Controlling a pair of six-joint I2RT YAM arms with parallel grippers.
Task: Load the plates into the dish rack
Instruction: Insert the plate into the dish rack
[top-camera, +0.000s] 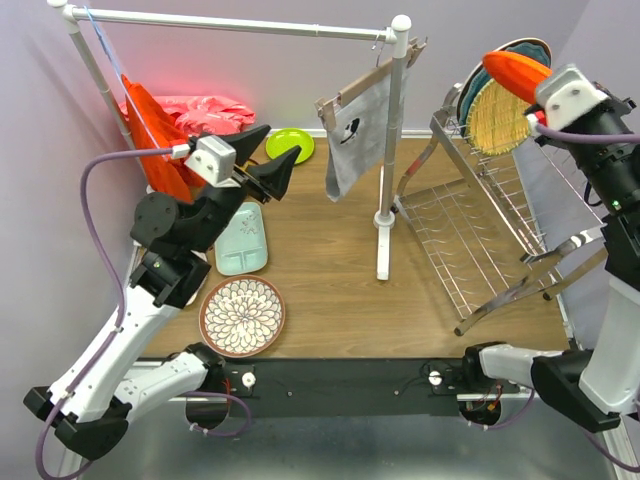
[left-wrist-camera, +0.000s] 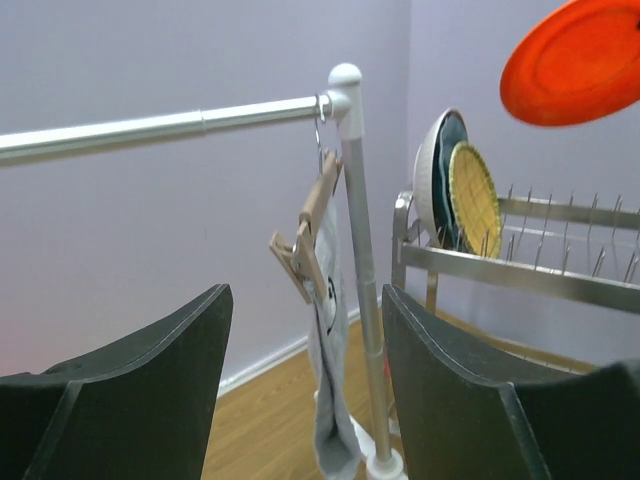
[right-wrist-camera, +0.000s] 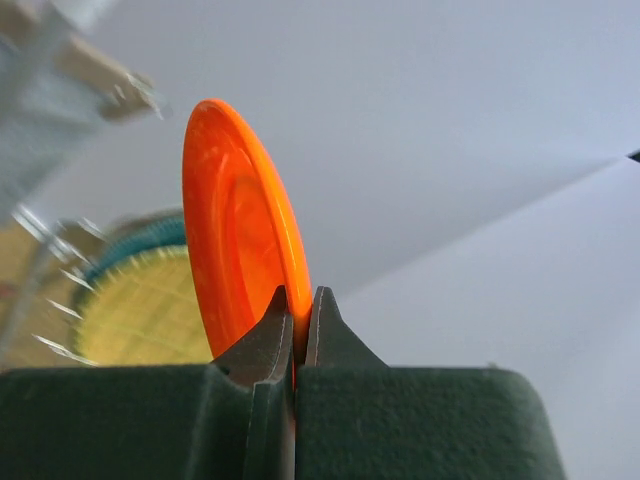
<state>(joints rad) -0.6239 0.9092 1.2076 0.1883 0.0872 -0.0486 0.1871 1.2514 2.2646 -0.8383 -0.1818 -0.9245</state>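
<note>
- Top external shows my right gripper (top-camera: 538, 112) high over the far end of the dish rack (top-camera: 470, 230), carrying the orange plate (top-camera: 515, 70) just above the woven yellow plate (top-camera: 497, 118) already standing in the tines.
- Right wrist gives what that view cannot: the jaws are pinched tight on the rim of the orange plate (right-wrist-camera: 240, 270), with only a thin edge between the fingertips.
- My left gripper (top-camera: 270, 165) is raised over the table near the mint tray (top-camera: 242, 238), jaws spread wide. Left wrist confirms that nothing sits between them.
- Main risk as I judge it: the grip is narrow and at the rim, so the plate could pivot or slip out on the way down.
- Second risk: lowering too close would knock the orange plate against the woven yellow plate, or land it across the tines instead of between them.
- Left wrist alone gives a side view of the rack: the woven plate (left-wrist-camera: 475, 200) leans against a teal-centred plate (left-wrist-camera: 447, 150), and the tines beside them stand free.
- On the table the brown-rimmed floral plate (top-camera: 242, 316) and lime green plate (top-camera: 290, 144) are not yet loaded.
</note>
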